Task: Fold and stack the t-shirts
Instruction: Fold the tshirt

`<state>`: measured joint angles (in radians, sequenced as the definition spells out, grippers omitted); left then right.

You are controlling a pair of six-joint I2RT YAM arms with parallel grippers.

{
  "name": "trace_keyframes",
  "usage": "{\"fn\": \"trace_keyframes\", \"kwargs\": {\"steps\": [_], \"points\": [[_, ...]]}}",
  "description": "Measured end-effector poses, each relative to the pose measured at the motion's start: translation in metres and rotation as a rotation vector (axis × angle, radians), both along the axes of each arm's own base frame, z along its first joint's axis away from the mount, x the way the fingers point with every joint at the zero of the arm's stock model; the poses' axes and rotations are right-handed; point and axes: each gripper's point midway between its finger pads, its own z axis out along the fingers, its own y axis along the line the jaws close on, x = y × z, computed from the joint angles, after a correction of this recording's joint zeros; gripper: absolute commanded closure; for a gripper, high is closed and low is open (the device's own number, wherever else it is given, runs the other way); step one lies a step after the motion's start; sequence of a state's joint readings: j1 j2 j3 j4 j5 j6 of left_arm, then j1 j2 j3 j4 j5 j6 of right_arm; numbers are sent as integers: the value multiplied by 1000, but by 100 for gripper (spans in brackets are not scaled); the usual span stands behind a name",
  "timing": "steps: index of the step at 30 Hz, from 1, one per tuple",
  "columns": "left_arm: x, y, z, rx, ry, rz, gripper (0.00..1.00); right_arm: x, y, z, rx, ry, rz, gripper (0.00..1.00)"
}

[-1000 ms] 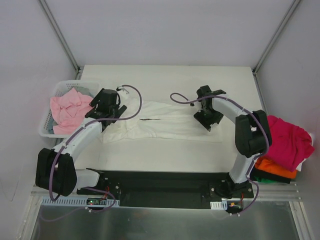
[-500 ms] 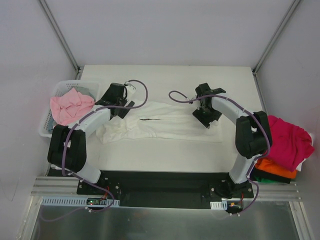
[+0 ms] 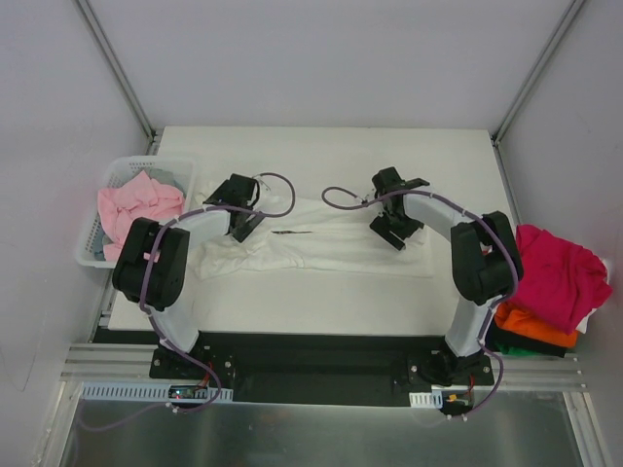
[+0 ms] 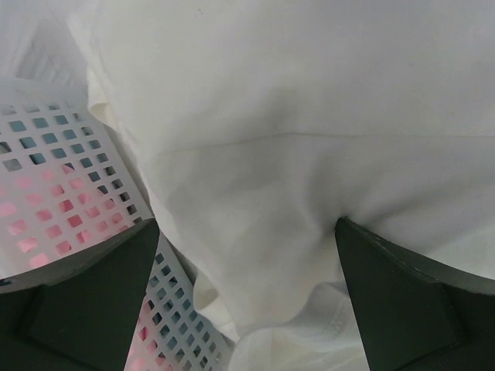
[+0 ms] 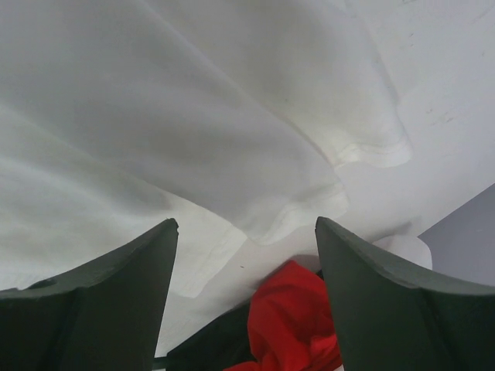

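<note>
White t-shirt (image 3: 321, 248) lies spread across the middle of the counter (image 3: 321, 156) | left tool (image 3: 249, 224) released, jaws wide, over its left end | right tool (image 3: 391, 232) released over its right end, nothing gripped

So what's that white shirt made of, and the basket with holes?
White shirt: soft matte cloth, likely cotton knit; it wrinkles and shows stitched hems. Basket: stiff white plastic by its look, smooth, moulded into a lattice of square holes.
</note>
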<state>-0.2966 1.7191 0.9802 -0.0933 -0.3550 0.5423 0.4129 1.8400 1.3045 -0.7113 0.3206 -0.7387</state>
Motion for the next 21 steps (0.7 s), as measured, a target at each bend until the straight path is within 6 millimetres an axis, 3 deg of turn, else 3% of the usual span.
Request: {"fn": "trace_keyframes", "kwargs": {"steps": [2,5,21], "points": [[2,-1,0,38,-11,-4,1,-2,-2,-6,-19,6,15,21],[2,-3,0,90,-18,-15,1,-7,-8,-19,-47,19,44,0],[5,-2,1,174,-44,-4,1,-2,-7,-20,-141,-84,156,4]]}}
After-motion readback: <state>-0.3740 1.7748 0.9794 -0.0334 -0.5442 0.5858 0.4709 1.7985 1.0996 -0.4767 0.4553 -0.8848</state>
